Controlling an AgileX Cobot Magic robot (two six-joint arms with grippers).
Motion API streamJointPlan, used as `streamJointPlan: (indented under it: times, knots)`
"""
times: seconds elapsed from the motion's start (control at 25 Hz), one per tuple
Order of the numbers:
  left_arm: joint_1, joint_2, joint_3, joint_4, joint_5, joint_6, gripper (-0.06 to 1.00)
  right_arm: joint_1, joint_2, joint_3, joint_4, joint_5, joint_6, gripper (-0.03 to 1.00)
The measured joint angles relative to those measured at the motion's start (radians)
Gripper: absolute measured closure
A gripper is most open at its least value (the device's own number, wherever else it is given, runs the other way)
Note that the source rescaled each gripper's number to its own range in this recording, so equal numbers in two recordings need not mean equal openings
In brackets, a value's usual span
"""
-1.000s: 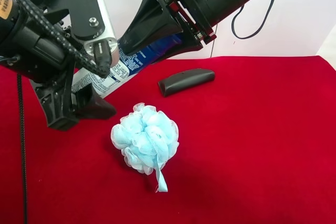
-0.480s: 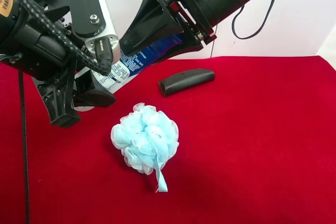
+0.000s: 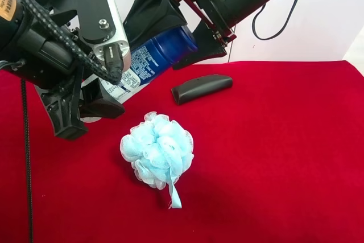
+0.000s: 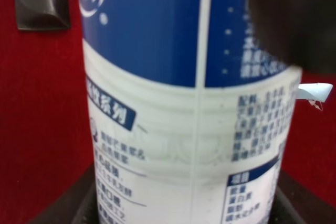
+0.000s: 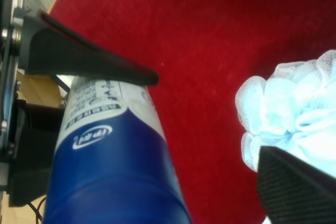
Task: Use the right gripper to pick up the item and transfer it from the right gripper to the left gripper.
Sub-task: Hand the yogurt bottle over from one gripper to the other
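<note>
The bottle [image 3: 151, 61] hangs tilted above the red cloth, its dark blue cap pointing up and to the right. My left gripper [image 3: 85, 115], the one with the white-grey box, is shut on the bottle's white lower end. In the left wrist view the bottle [image 4: 184, 103] fills the picture between the two fingers of the left gripper [image 4: 184, 203]. My right gripper [image 3: 152, 46], the all-black one, stands open, its jaws spread wide on either side of the cap end. In the right wrist view the bottle [image 5: 113, 171] lies beside one finger of the right gripper [image 5: 207, 116].
A light-blue mesh loofah [image 3: 158, 151] lies on the red cloth [image 3: 273, 157] below the bottle; it also shows in the right wrist view [image 5: 294, 114]. A dark oblong case [image 3: 202, 87] lies behind it. A white wall stands at the back.
The right gripper's jaws have spread apart and let go of the bottle's cap end, which now shows. The left gripper still holds the white end and has barely moved.
</note>
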Motion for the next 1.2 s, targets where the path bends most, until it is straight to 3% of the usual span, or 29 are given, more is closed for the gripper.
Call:
streamJointPlan:
  times: [0.28, 0.64, 1.2]
  knots:
    - [0.000, 0.000, 0.000, 0.000, 0.000, 0.000, 0.88, 0.000, -0.004, 0.000, -0.013, 0.056, 0.000, -0.03]
    - [0.000, 0.000, 0.000, 0.000, 0.000, 0.000, 0.88, 0.000, -0.078, 0.000, -0.102, 0.144, 0.047, -0.03]
    - [0.000, 0.000, 0.000, 0.000, 0.002, 0.000, 0.88, 0.000, -0.279, 0.008, -0.424, 0.157, 0.192, -0.03]
